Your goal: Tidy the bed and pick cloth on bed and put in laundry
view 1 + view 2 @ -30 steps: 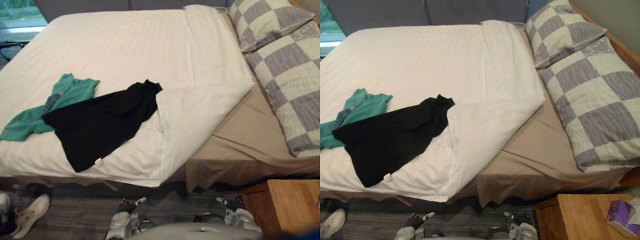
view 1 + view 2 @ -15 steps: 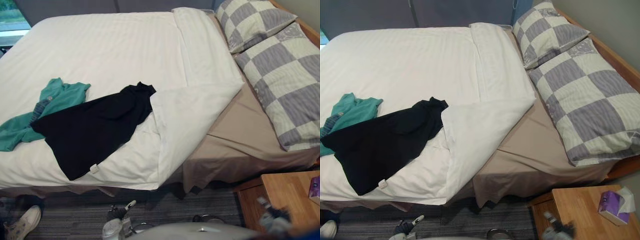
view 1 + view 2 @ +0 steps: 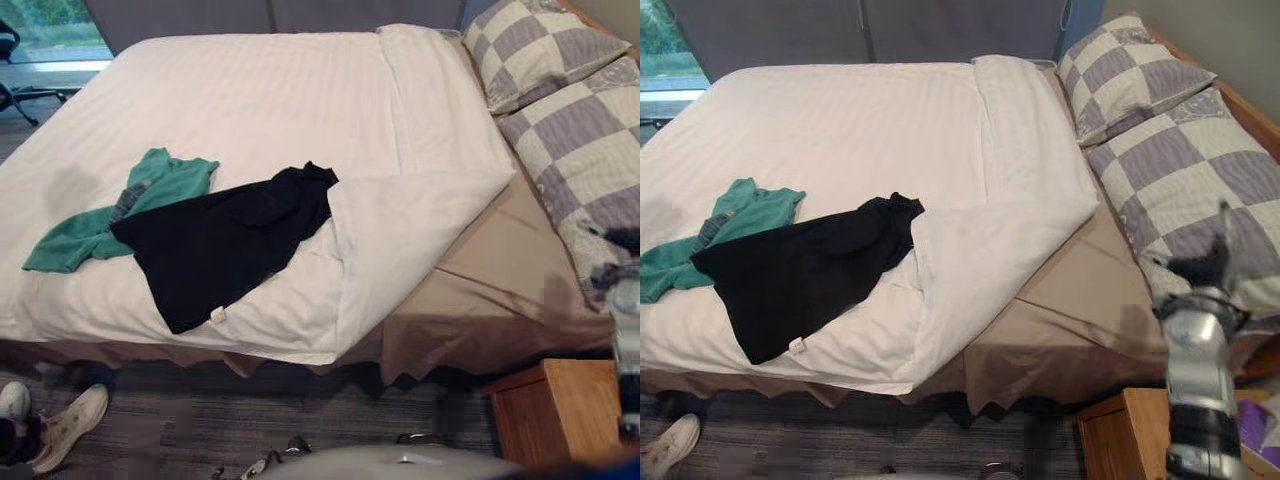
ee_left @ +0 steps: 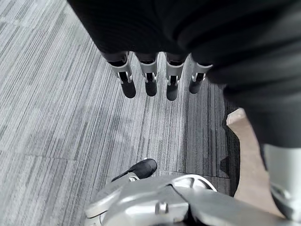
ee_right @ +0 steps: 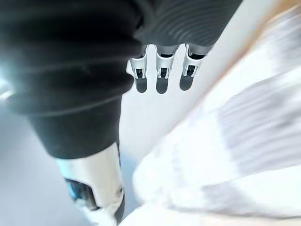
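Note:
A black cloth (image 3: 220, 245) lies spread on the white duvet (image 3: 260, 110) near the bed's front edge. A green cloth (image 3: 120, 210) lies beside it, partly under its left end. The duvet's front right corner (image 3: 400, 230) is folded back, baring the tan sheet (image 3: 480, 290). My right hand (image 3: 1195, 270) is raised at the bed's right side, over the edge of the near pillow, with fingers (image 5: 160, 77) straight and holding nothing. My left hand (image 4: 148, 80) hangs open above the grey carpet, far from both cloths.
Two checked pillows (image 3: 1180, 170) lie at the head of the bed on the right. A wooden nightstand (image 3: 560, 410) stands at the lower right, under my right arm. A person's white shoes (image 3: 65, 425) are on the carpet at the lower left.
My right arm has risen from low by the nightstand to beside the near pillow. The camera has shifted; the cloths and duvet lie as before.

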